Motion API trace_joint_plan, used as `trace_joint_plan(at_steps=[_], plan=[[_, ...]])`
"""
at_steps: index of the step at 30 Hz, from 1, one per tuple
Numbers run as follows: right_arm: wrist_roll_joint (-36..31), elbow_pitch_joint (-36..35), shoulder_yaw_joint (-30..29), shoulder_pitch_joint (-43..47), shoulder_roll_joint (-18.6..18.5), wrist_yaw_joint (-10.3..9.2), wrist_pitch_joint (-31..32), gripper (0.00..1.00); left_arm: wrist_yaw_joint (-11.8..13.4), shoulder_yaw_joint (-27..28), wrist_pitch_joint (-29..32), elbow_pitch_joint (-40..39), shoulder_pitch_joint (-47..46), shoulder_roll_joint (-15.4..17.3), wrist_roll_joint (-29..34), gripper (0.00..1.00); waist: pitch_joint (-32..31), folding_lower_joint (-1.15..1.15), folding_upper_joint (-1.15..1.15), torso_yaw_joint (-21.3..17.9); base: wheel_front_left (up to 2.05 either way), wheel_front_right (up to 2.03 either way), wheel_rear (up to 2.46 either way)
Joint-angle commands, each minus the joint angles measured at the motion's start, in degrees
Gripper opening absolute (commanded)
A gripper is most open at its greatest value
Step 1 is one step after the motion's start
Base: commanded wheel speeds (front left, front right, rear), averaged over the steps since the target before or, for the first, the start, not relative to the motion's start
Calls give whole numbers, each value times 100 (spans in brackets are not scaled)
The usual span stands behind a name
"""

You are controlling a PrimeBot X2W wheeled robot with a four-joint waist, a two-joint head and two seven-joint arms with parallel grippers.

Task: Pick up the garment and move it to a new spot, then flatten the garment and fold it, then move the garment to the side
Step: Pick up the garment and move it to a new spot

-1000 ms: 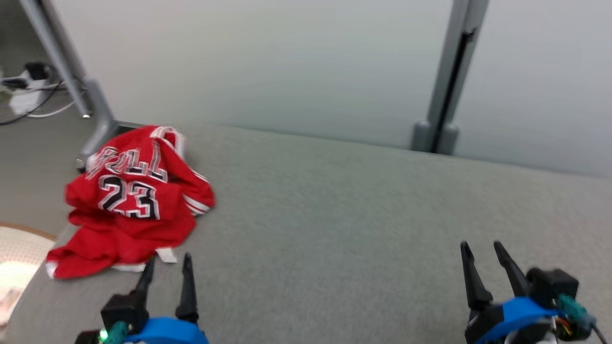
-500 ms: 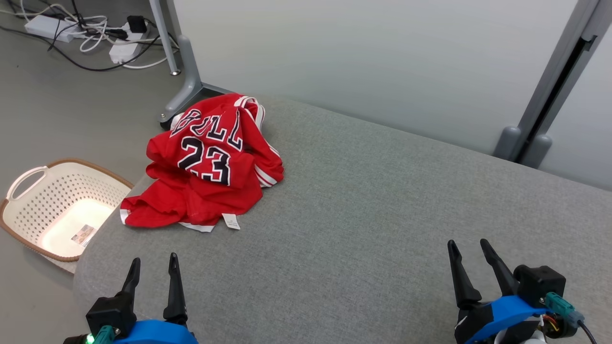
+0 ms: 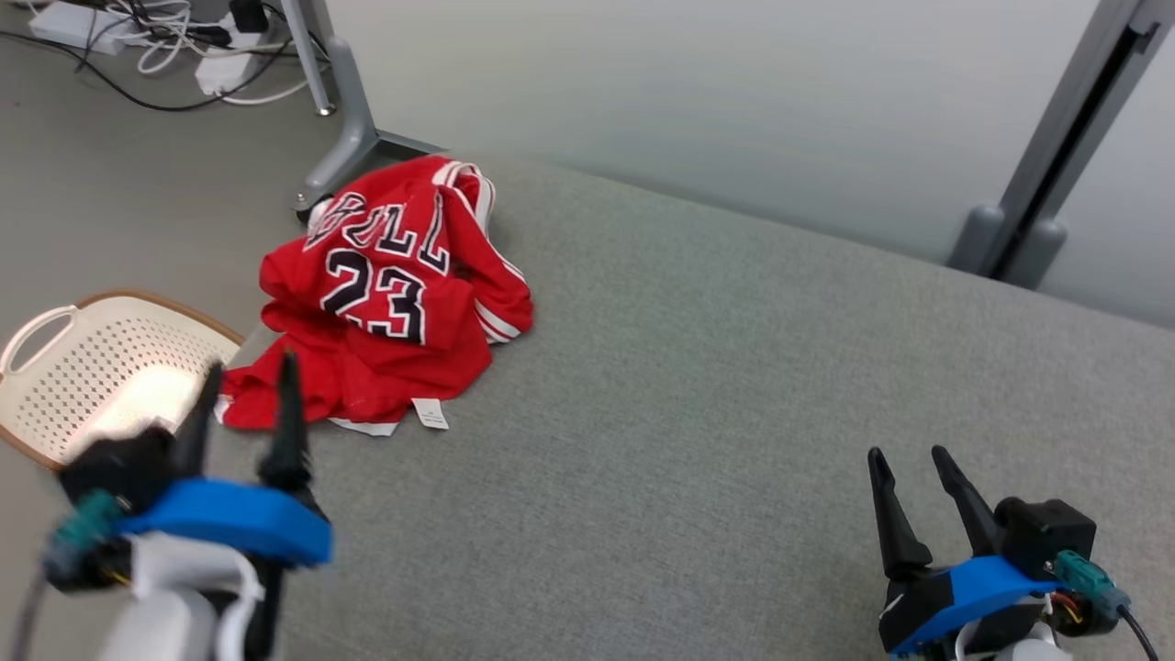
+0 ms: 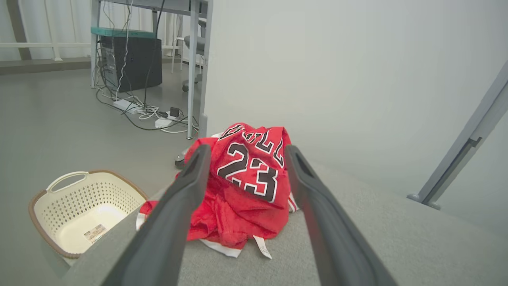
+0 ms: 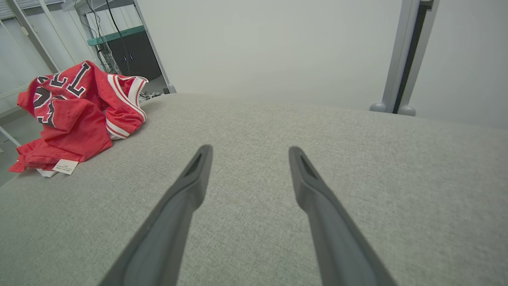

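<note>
The jersey (image 3: pixel 386 294) lay crumpled at the far left corner of the table (image 3: pixel 698 367), so most of its shape was lost in folds. The number 23 read clearly, but the word above it was creased and only partly legible. A white label (image 3: pixel 430 413) stuck out from its near hem. Whether the cloth's left edge hung over the table's rim could not be told.

In the head view the left gripper (image 3: pixel 251 365) was blurred, its outline hard to make out. Its two fingers stood across the jersey's near left corner and hid that part. Its jaws were wide apart and held nothing. In the left wrist view the same fingers framed the jersey and covered both its sides, well short of touching it.

The right gripper (image 3: pixel 906 452) hung over bare table at the near right, well apart from the jersey, jaws wide and empty. Its base was cut off by the bottom edge.

A pale basket (image 3: pixel 110 353) sat on the floor just left of the table, partly behind the left gripper. A partition (image 3: pixel 643 92) ran behind the table, with a grey post (image 3: pixel 1056 156) at the right. Cables (image 3: pixel 184 55) lay tangled on the floor at the far left, cut by the frame's top.
</note>
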Motion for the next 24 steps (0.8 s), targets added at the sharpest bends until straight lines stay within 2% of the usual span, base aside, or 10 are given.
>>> trace_joint_plan(at_steps=[1,7,13,16,20,22,24], plan=[[-27,-69,4,-115,-26,9,23,100,18,111,234,-134,-215,191,-36,100,77,0,0,-45,0,0,0],[-71,-282,159,-303,-27,6,114,100,157,728,1354,-219,-1125,855,-478,100,577,0,0,-481,0,0,0],[-293,-676,203,-538,-26,6,283,100,140,1245,2156,334,-1851,1494,-923,100,1333,0,0,-1107,0,0,0],[-390,-936,158,-613,-24,6,360,100,246,1386,2723,687,-2118,1821,-1071,100,1747,0,0,-1372,0,0,0],[-430,-1183,116,-678,-25,6,434,100,303,1492,3143,960,-2383,2003,-1240,100,2112,0,0,-1576,0,0,0],[-403,-1310,143,-736,-24,6,484,100,244,1562,3383,1266,-2488,2166,-1376,100,2343,0,0,-1718,0,0,0],[-380,-1432,174,-804,-23,6,485,100,276,1599,3744,1511,-2587,2139,-1614,100,2511,0,0,-1832,0,0,0]])
